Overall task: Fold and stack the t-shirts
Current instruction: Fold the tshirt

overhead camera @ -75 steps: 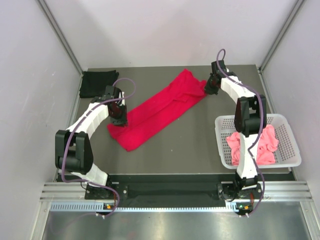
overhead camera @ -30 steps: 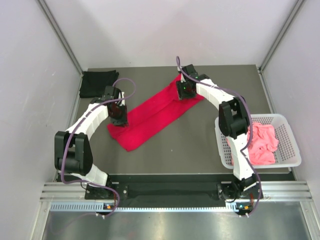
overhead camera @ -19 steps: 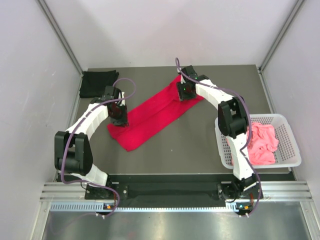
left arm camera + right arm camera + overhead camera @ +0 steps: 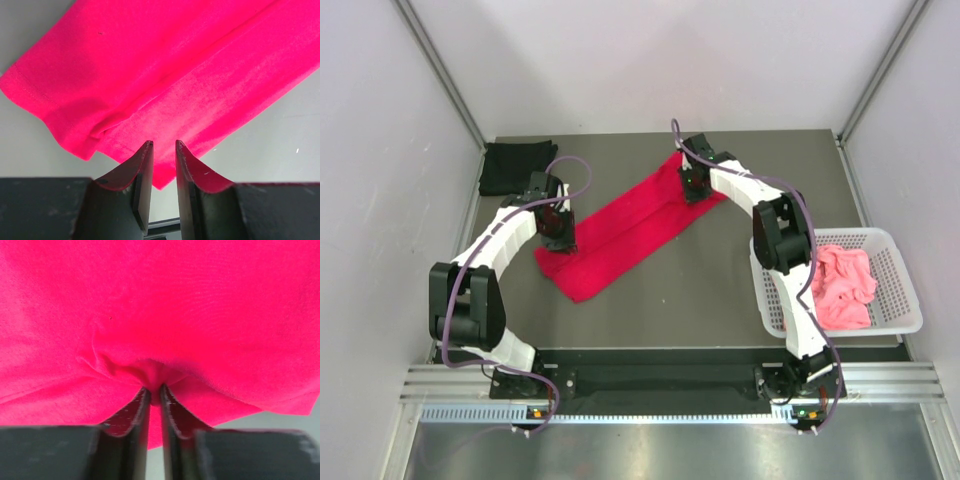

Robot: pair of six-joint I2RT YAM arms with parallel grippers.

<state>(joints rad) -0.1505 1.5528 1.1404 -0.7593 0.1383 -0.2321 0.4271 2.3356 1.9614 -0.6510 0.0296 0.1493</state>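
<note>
The bright red t-shirt (image 4: 630,225) lies in a long diagonal strip across the middle of the table. My left gripper (image 4: 560,243) stands at its near left end; in the left wrist view its jaws (image 4: 164,145) are narrowly apart over the red cloth (image 4: 165,65), with nothing pinched. My right gripper (image 4: 693,190) is at the far right end of the strip, and in the right wrist view it (image 4: 155,389) is shut on a bunched fold of red cloth (image 4: 175,300). The black t-shirt (image 4: 515,166) lies folded at the back left corner. The salmon pink t-shirt (image 4: 842,285) lies crumpled in the basket.
The white lattice basket (image 4: 895,270) stands at the right front of the table, beside the right arm's base. Grey walls with metal rails close in the table at the left, back and right.
My right gripper has swung left from the shirt's far right tip onto the cloth and closed on it, drawing that end inward. The left gripper has not moved.
</note>
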